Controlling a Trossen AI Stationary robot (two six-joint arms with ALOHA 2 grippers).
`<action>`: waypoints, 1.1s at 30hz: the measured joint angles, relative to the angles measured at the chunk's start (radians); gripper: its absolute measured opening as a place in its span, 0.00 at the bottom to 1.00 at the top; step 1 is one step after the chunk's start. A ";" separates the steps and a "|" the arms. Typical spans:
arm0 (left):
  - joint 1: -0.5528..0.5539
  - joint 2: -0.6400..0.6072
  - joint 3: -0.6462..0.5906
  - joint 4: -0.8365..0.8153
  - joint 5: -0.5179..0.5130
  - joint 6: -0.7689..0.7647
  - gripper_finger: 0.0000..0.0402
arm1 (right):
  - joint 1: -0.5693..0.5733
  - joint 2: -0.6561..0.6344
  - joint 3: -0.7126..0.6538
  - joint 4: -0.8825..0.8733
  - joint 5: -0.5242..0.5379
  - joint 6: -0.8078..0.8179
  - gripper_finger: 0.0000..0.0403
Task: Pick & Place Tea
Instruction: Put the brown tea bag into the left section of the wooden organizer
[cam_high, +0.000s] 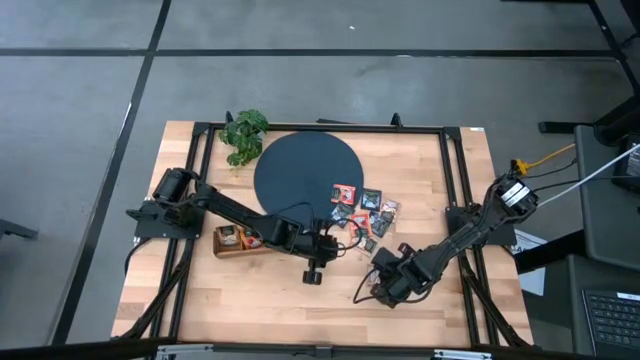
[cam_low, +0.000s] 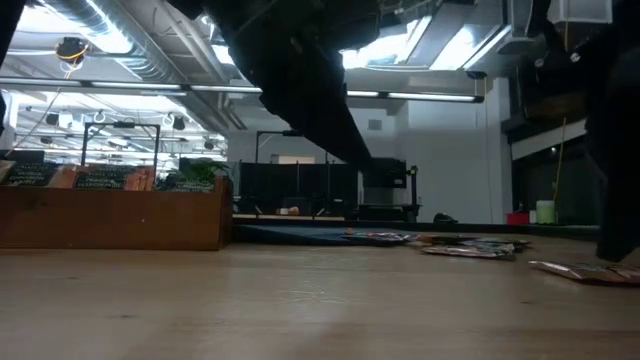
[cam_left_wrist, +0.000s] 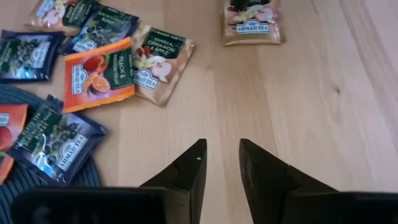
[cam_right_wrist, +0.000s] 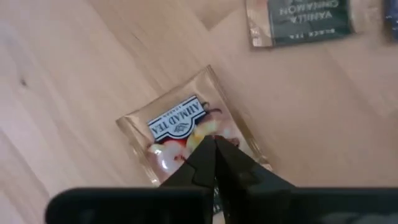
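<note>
Several tea sachets (cam_high: 365, 215) lie loose on the wooden table by the dark disc (cam_high: 307, 172), orange-red ones and dark ones (cam_left_wrist: 99, 74). One gold sachet (cam_right_wrist: 186, 134) lies apart from them, nearer the front edge. My right gripper (cam_right_wrist: 216, 146) stands over it, pointing steeply down, fingers shut. My left gripper (cam_left_wrist: 221, 152) hovers open above bare wood just to the left of that sachet (cam_left_wrist: 252, 28), with nothing between its fingers. In the high view the left gripper (cam_high: 340, 245) and the right gripper (cam_high: 385, 262) are close together. My right gripper's shut fingertips meet on the middle of the gold sachet's top face (cam_right_wrist: 199, 134), just below its white label. The fingers come from above, pointing steeply down. The sachet lies flat on the table. Whether a fold of it is pinched, I cannot tell.
A brown wooden tray (cam_high: 240, 240) holding sachets stands at the left, partly under my left arm, and shows in the low view (cam_low: 110, 215). A leafy green plant (cam_high: 245, 135) stands at the far left corner. Bare wood stretches along the front edge.
</note>
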 joint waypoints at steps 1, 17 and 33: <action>0.000 0.000 0.000 -0.001 0.000 -0.010 0.23 | -0.004 0.008 -0.004 0.013 -0.009 -0.002 0.05; -0.011 0.008 0.000 0.004 0.151 -0.207 0.23 | -0.053 0.070 -0.014 0.270 0.007 -0.171 0.03; -0.022 0.111 0.000 0.017 0.108 -0.256 0.23 | -0.195 0.131 -0.015 0.514 0.022 -0.483 0.01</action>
